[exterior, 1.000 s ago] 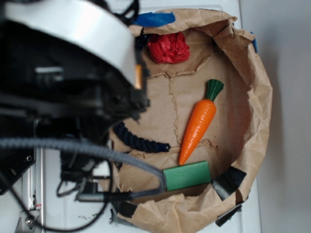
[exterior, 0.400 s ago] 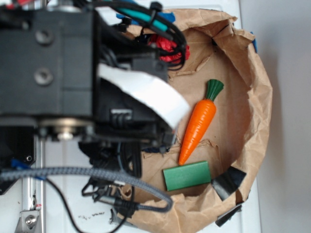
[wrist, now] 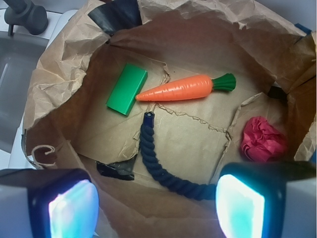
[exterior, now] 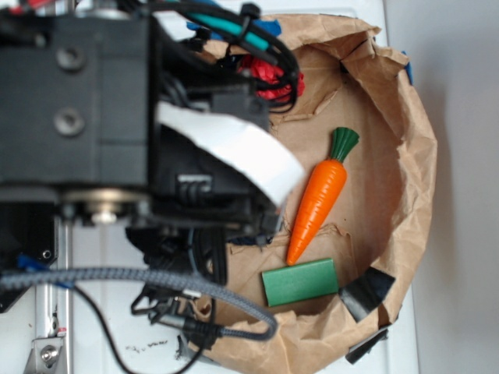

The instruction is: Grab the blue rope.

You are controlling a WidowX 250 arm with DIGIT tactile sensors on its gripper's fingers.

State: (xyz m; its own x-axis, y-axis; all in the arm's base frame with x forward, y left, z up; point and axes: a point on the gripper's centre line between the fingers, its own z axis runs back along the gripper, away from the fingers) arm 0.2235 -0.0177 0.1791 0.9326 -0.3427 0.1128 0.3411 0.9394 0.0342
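Jaws wide — empty (above blue rope (wrist: 158, 166))

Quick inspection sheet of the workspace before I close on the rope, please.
Surface: crumpled brown paper with raised edges, black tape patches.
Job's things: blue rope lying curved and free, one end near the carrot.
Clutter: carrot, green block, red wad.
Gripper: gripper open above the rope, fingers either side, not touching.
Cables: grey braided cable by the arm.
Surroundings: white table.

An orange carrot (wrist: 181, 88), green block (wrist: 127, 89) and red crumpled ball (wrist: 262, 139) lie in a paper bag (wrist: 64, 74).
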